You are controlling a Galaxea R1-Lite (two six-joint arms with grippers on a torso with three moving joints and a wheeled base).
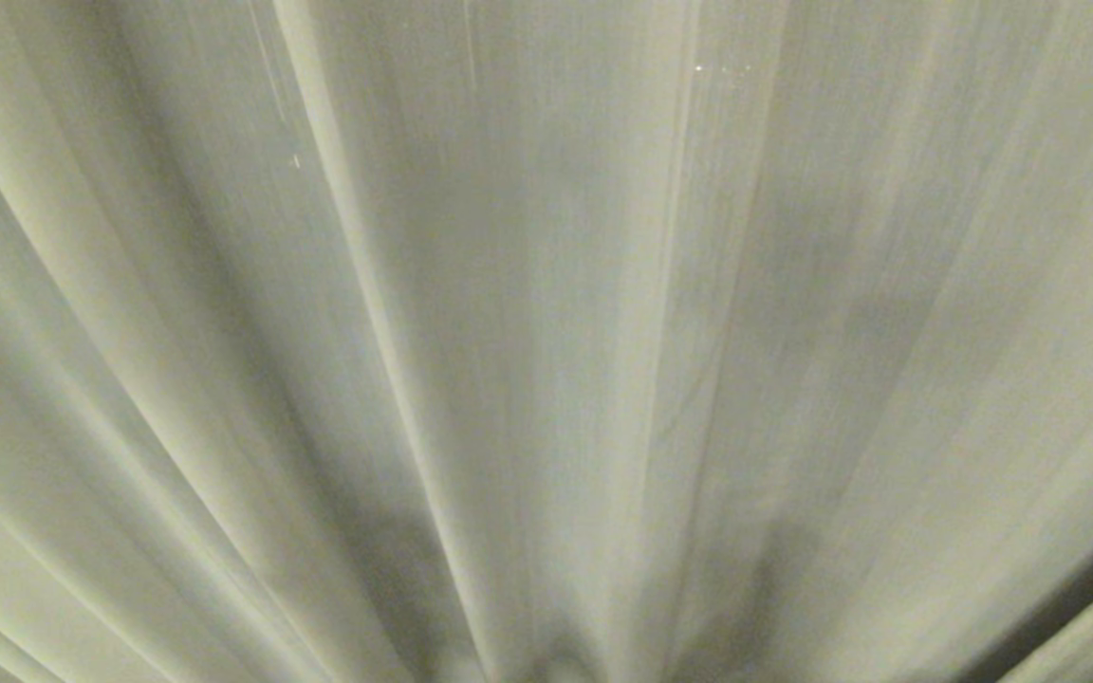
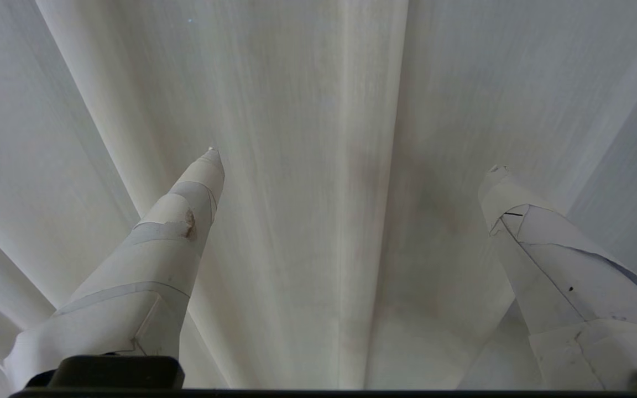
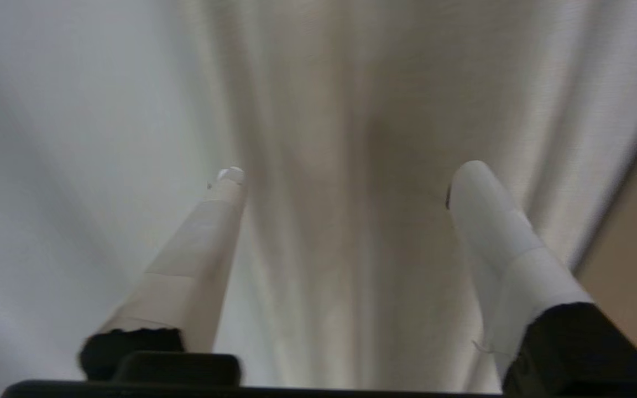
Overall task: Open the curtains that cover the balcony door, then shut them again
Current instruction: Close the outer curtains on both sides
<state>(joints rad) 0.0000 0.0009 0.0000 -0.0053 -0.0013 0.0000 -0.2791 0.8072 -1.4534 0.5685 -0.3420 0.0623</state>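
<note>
Your right hand [image 3: 343,177] stands with its two fingers wide apart and nothing between them; the curtains [image 3: 351,110] hang just in front of the tips, and I cannot tell if the tips touch the cloth. Your left hand [image 2: 351,160] is also spread open and empty, and it points at the same pleated cloth. In the head view neither hand shows, and the curtains fill the whole picture from side to side. From this I judge that the cloth now covers the door, because no glass and no dark frame shows anywhere; only in the right wrist view, a plain beige surface [image 3: 636,221] shows beside one edge of the cloth. Whether you are before the opening or after the closing, these pictures alone do not tell, so take it as open. The cloth is cream, woven, with long straight pleats that run together toward the bottom of the head view, with soft shadows between the folds.
</note>
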